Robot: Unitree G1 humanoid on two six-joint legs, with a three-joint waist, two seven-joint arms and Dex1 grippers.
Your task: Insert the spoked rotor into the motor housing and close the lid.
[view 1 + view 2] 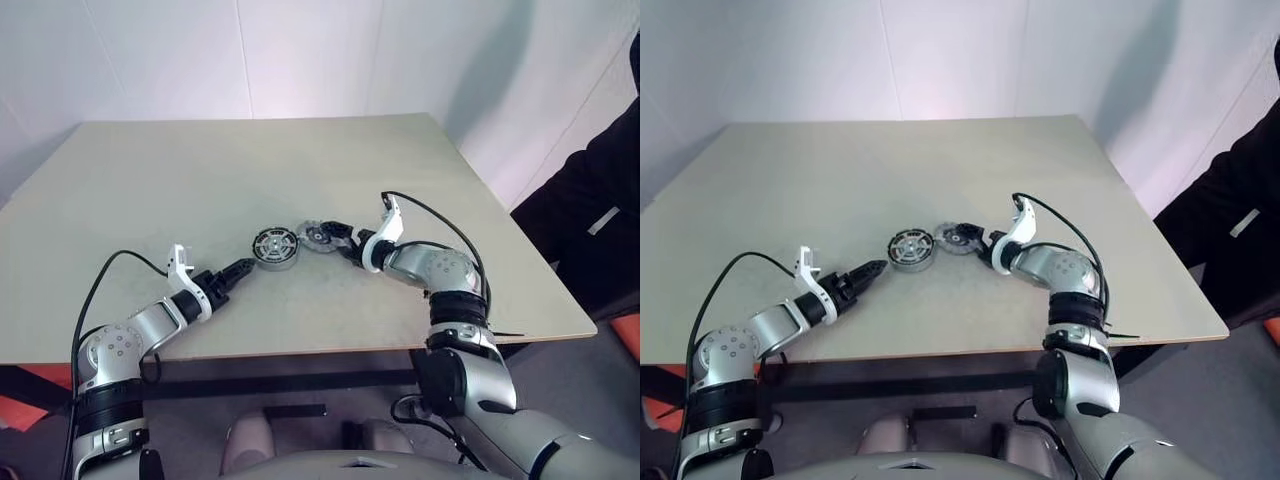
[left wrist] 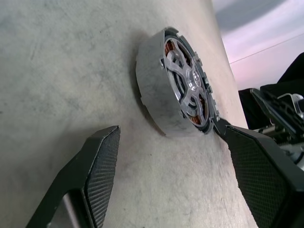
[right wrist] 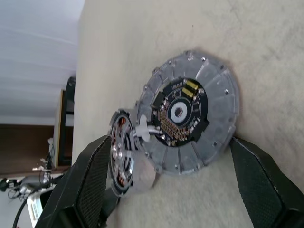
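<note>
Right now my right gripper [image 1: 330,234] is open wide, one finger on each side of the lid [image 3: 190,111]. That lid lies flat on the table [image 1: 300,170], dark round middle facing up, just beside the motor housing [image 1: 274,247]. So this arm is nearer the lid. My left gripper [image 1: 238,270] is open too, holding nothing, on the other side of the housing. Inside the housing sits the spoked rotor [image 2: 185,80], copper showing between its spokes. I think the lid goes on next.

Beige table [image 1: 200,180]: motor housing [image 1: 274,247] with spoked rotor [image 2: 186,80] seated inside; lid [image 3: 194,111] just beside it, circuit side up.
</note>
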